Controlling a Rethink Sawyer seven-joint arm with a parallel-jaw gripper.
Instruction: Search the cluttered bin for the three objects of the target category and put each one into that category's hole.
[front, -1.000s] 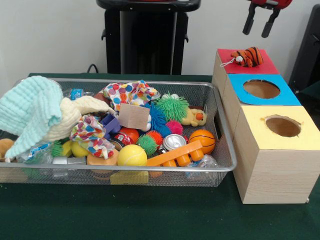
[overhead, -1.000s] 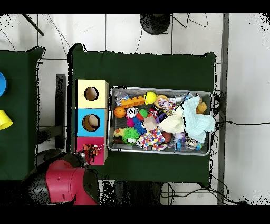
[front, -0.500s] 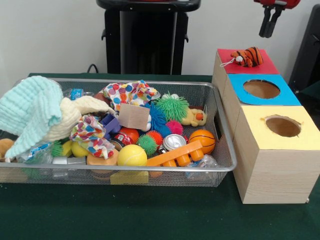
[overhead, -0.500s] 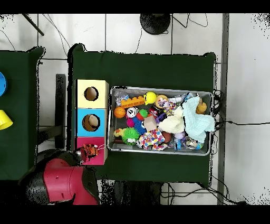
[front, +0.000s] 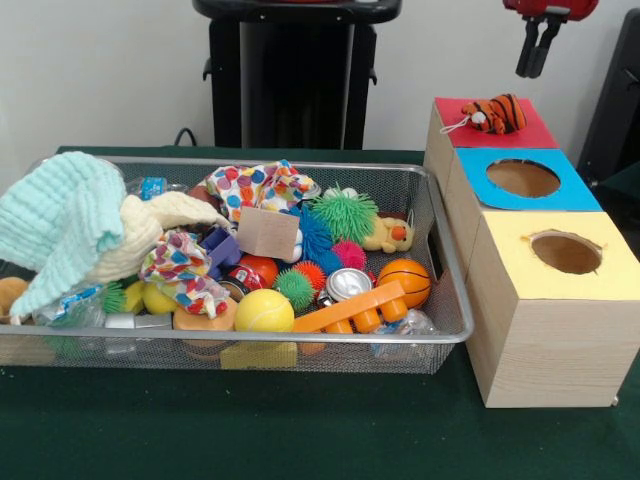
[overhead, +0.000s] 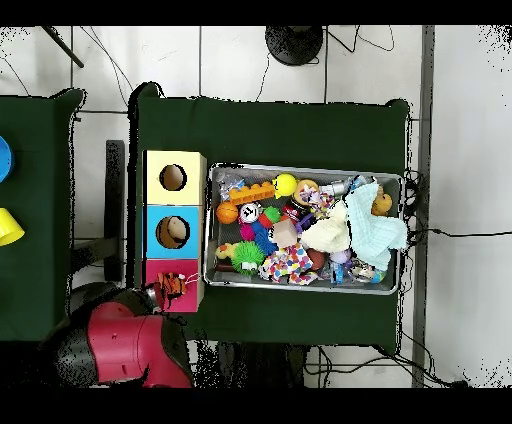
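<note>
While the green-covered table (front: 300, 440) carries everything, the largest container on it is the wire-mesh bin (front: 445, 270), set at the left in the front view. It is heaped with clutter: a pale mint towel (front: 60, 225) over a cream cloth (front: 150, 225) at the left end, a polka-dot cloth (front: 260, 187) at the far side, and a second patterned cloth (front: 185, 270) near the middle. A plain wooden block (front: 268, 232) leans among them. To its right lie a green spiky ball (front: 343, 213), a small yellow plush duck (front: 390, 236), a miniature basketball (front: 404, 281), a metal can (front: 348, 284) and smaller spiky balls in green (front: 295, 288) and pink (front: 349, 254). Along the near wall rest a yellow tennis ball (front: 263, 311) and an orange toy brick (front: 352, 308).

Just right of the bin stands a row of three wooden boxes, touching one another. The near one has a yellow top (front: 560, 255) with a round hole; the middle one has a blue top (front: 522, 178), and the overhead view shows something pale inside its hole (overhead: 173, 232). The far one has a red top (front: 495, 124), on which a small striped tiger toy (front: 497, 113) lies, not inside any box.

The gripper (front: 534, 50) hangs above and beyond the red box, well apart from the toy, its fingers drawn close together and holding nothing.
</note>
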